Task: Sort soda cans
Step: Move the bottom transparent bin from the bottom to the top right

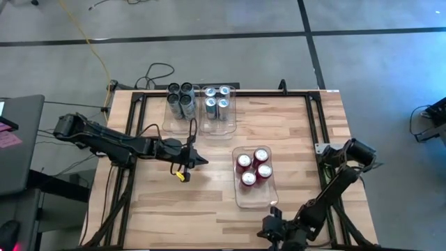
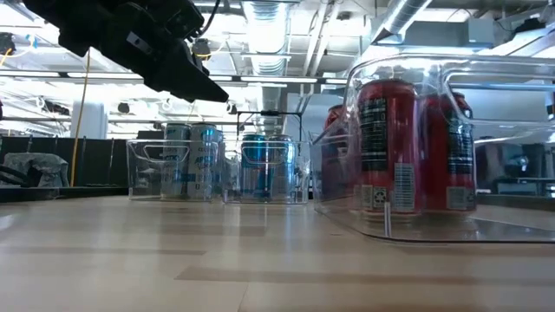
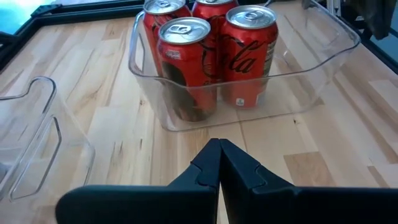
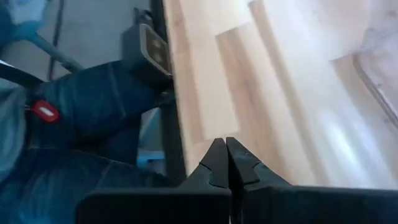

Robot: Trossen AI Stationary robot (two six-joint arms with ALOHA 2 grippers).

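Several red cans [image 1: 254, 167] stand upright in a clear bin [image 1: 240, 195] right of the table's middle; they show close in the left wrist view [image 3: 205, 56] and in the low view [image 2: 403, 147]. Dark grey cans [image 1: 180, 99] and silver-blue cans [image 1: 217, 101] stand in two clear bins at the far edge. My left gripper [image 1: 202, 161] is shut and empty, raised above the table just left of the red cans' bin, pointing at it [image 3: 219, 152]. My right gripper [image 4: 225, 149] is shut and empty, at the table's near right edge [image 1: 267, 226].
Another clear bin's rim [image 3: 37, 130] shows beside my left gripper in its wrist view. A black frame [image 1: 310, 104] runs along the table's far and right sides. Bare wood [image 1: 160, 209] lies in the near left part. A person's blue trousers [image 4: 81, 143] are beyond the table's edge.
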